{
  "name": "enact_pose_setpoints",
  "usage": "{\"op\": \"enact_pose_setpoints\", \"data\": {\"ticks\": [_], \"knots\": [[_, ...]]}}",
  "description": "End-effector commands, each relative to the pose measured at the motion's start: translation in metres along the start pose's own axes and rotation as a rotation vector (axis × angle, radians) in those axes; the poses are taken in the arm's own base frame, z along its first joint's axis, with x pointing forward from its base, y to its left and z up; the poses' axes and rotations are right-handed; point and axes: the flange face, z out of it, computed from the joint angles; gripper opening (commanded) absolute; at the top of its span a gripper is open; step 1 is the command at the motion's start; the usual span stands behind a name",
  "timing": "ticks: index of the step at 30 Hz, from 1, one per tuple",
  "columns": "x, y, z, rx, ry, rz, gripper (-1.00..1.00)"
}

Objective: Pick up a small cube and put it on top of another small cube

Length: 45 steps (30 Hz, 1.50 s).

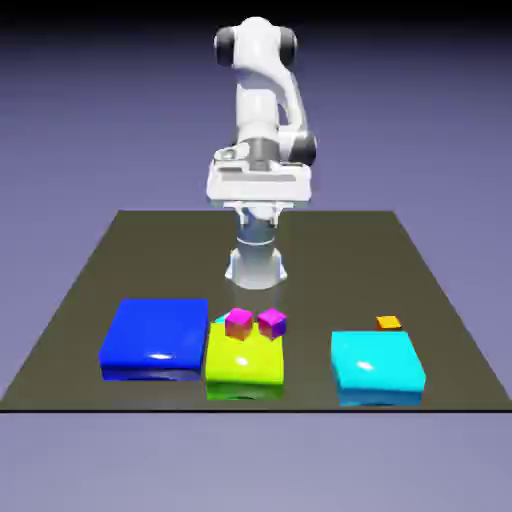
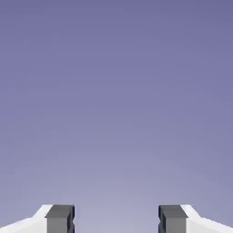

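Gripper [image 2: 116, 220] was spread wide with nothing in it, so your magenta cube [image 1: 238, 322] and purple cube [image 1: 272, 322] sat untouched on the lime block [image 1: 243, 372].

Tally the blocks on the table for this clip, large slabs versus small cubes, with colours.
Large flat slabs: 3, blue slab, lime slab, cyan slab
Small cubes: 4, magenta cube, purple cube, orange cube, cyan cube
Total: 7
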Motion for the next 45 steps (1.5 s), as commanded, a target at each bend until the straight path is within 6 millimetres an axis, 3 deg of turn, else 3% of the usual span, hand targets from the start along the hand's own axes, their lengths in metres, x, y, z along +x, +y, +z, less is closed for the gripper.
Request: {"op": "enact_pose_setpoints", "data": {"ticks": [1,7,13,18,23,25,30,31,32,36,38,42,45], "knots": [[-0.01,-0.008,0.012,-0.021,-0.04,0.0,0.0],[-0.085,-0.049,0.076,-0.166,-0.266,-0.002,0.0],[-0.184,-0.077,0.125,-0.339,-0.469,-0.017,0.0],[-0.277,-0.087,0.149,-0.504,-0.616,-0.04,0.0],[-0.376,-0.085,0.156,-0.685,-0.74,-0.074,0.0],[-0.377,-0.085,0.156,-0.687,-0.741,-0.075,0.0],[-0.416,-0.045,0.197,-0.687,-0.742,-0.075,0.0],[-0.416,-0.045,0.197,-0.687,-0.742,-0.075,-1.0],[-0.416,-0.045,0.197,-0.687,-0.742,-0.075,-1.0],[-0.382,-0.079,0.163,-0.687,-0.742,-0.074,-1.0],[-0.377,-0.085,0.156,-0.687,-0.742,-0.075,-1.0],[-0.264,-0.062,0.175,-0.746,-0.674,0.141,-1.0],[-0.184,-0.033,0.177,-0.781,-0.633,0.308,-1.0]]}}
